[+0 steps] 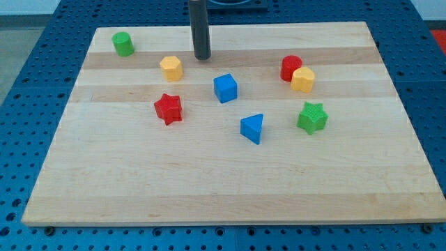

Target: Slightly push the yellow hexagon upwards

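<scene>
Eight small coloured plastic blocks lay on the pale wooden board (230,188), and I place each by the yellow hexagon block (171,67), which sat in the board's upper left part. My tip (202,57), the lower end of the straight dark rod, stood just to the hexagon's right and a little above it, apart from it, touching no block. With no jaws on the rod, nothing was grasped. Below the hexagon sat the red star block (168,109); to its lower right the blue cube (225,88), and further down that way the blue triangular block (253,128). Well to its upper left stood the green cylinder (123,43). Far to its right a red cylinder (290,67) touched a second yellow block (302,79), whose shape I could not make out; that block hid part of the cylinder. Below those lay the green star block (312,117). By colour: two yellow, two red, two blue, two green. Nothing stood between hexagon and the board's top edge. The rod's upper part was cut off by the view's top.
</scene>
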Tool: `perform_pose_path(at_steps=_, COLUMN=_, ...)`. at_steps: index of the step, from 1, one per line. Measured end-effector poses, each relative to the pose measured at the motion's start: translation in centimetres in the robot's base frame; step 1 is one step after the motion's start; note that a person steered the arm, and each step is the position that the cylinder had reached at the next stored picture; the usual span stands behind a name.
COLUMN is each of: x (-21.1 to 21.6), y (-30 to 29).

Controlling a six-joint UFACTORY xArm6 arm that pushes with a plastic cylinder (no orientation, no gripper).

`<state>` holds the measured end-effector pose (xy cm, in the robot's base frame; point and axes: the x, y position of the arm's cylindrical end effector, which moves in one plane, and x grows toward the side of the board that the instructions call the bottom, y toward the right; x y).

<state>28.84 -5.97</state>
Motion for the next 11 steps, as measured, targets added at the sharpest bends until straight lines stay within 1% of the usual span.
perform_pose_path(at_steps=3, x=1.8, y=-2.8)
perform_pose_path(at_steps=5, x=4.2, y=0.2)
perform_pose_path(at_steps=8, x=4.3, y=-0.3)
perform_pose_path(at_steps=11, x=7.7, y=-0.7)
